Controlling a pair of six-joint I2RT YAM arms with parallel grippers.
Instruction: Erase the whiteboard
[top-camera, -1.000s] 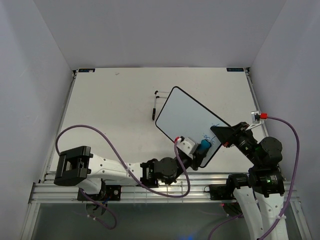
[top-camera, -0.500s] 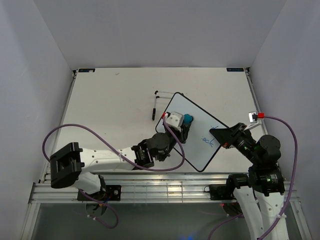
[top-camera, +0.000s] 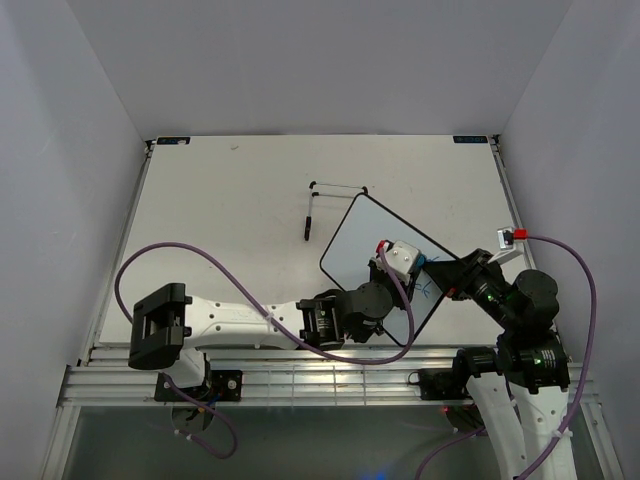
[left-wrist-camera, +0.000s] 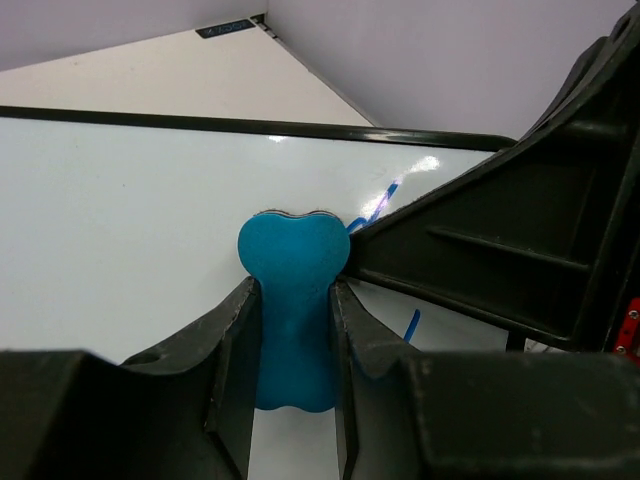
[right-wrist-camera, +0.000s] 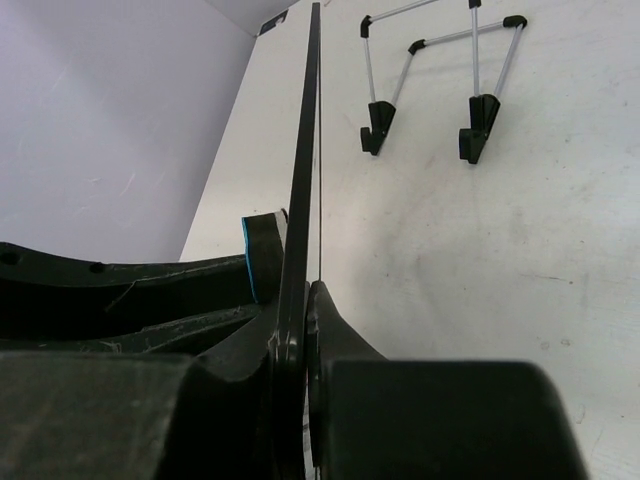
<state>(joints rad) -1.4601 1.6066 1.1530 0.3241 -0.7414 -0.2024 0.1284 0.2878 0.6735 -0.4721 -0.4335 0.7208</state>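
Left gripper (left-wrist-camera: 295, 300): I see its fingers closed on the blue eraser (left-wrist-camera: 293, 270), which fills the gap between them.
Eraser: its face presses on the whiteboard (top-camera: 360, 245), just beside the blue writing (left-wrist-camera: 385, 200).
Right gripper (top-camera: 450, 272): I see its two fingers pinched tight on the whiteboard's right edge.
Whiteboard: right of centre, held up above the table (top-camera: 230, 220), turned diagonally, mostly blank; the blue marks sit near its right corner, by both grippers.
Stand (top-camera: 325, 200): thin wire, on the table just beyond the board's far corner.

Robotics lab cell: white bench (top-camera: 220, 210) boxed in by plain grey walls (top-camera: 300, 60), aluminium mounting rail (top-camera: 270, 384) at 6 o'clock.
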